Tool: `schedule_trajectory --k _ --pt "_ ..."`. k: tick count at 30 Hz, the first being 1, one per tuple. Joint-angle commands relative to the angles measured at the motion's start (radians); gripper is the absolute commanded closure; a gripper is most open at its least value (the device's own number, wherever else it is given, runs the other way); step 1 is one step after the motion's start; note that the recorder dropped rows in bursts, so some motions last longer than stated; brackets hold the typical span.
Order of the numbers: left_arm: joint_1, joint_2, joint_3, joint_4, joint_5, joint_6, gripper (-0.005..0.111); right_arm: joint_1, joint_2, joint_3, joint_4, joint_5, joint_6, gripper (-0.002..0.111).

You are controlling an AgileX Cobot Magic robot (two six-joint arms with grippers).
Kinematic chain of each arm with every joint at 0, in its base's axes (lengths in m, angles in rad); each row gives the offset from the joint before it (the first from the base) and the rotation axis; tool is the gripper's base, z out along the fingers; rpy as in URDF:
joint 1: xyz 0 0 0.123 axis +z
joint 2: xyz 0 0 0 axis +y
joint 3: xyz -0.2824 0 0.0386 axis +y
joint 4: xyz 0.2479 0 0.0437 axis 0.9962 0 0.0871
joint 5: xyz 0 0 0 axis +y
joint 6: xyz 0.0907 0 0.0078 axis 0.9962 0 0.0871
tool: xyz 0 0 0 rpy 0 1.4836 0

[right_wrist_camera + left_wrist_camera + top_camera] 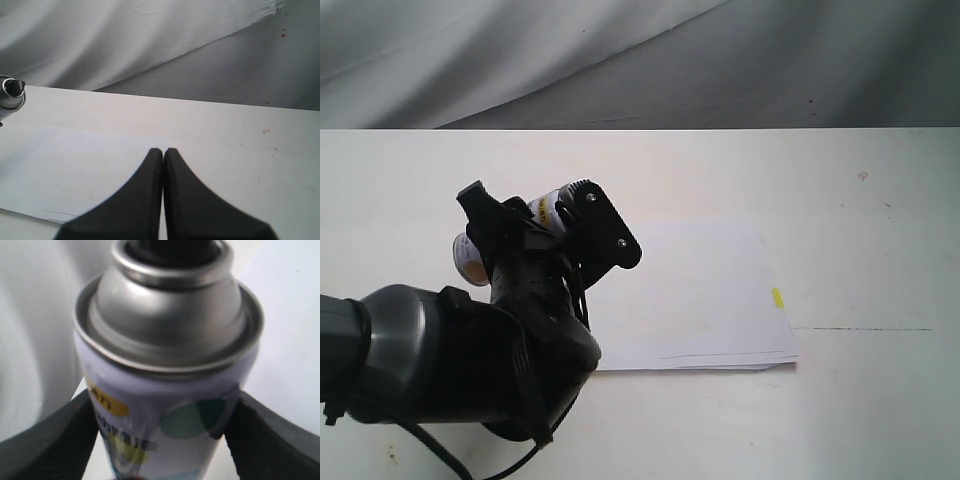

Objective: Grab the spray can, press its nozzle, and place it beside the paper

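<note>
The spray can (150,410) bears a yellow patch (107,402) and dark print below it, but all lettering is too blurred to read.

Lab-like setup, white table (880,230), grey cloth backdrop (620,60)

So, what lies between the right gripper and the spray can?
In the right wrist view, only the flat paper and a strip of bare table lie between the shut right gripper and the spray can.
</note>
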Motion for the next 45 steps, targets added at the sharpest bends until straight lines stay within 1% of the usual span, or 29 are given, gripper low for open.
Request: schedule_trajectory --k 1,9,14,20,22,27,31,34,37,40,45 --pt "-0.005 -0.007 -0.011 0.047 0.044 -0.002 0.107 -0.006 -0.004 0.004 0.005 -0.002 0.004 0.108" --pt "-0.005 -0.007 -0.011 0.047 0.044 -0.002 0.107 -0.006 -0.004 0.004 0.005 -0.017 0.004 0.108" --pt "-0.005 -0.007 -0.011 0.047 0.044 -0.004 0.107 -0.006 -0.004 0.004 0.086 -0.108 0.004 0.108" --pt "-0.005 -0.007 -0.011 0.047 0.044 -0.004 0.107 -0.006 -0.004 0.004 0.096 -0.118 0.023 0.108" --pt "-0.005 -0.007 -0.011 0.052 0.044 -0.004 0.107 -0.006 -0.004 0.004 0.132 -0.118 0.050 0.108" --pt "-0.005 -0.007 -0.011 0.058 0.044 -0.006 0.107 -0.006 -0.004 0.004 0.303 -0.134 0.058 0.108" --pt "-0.005 -0.007 -0.011 0.058 0.044 -0.006 0.107 -0.006 -0.004 -0.014 0.323 -0.089 0.058 0.108" --pt "-0.005 -0.007 -0.011 0.060 0.044 -0.006 0.107 -0.006 0.011 -0.099 0.323 -0.028 0.056 0.108" --pt "-0.005 -0.007 -0.011 0.061 0.044 0.000 0.107 -0.006 0.076 -0.237 0.291 0.043 0.050 0.108" --pt "-0.005 -0.007 -0.011 0.058 0.044 -0.001 0.107 -0.006 0.186 -0.396 0.240 0.151 0.050 0.108" --pt "-0.005 -0.007 -0.011 0.058 0.044 -0.004 0.107 -0.006 0.446 -0.701 0.161 0.398 0.064 0.108"
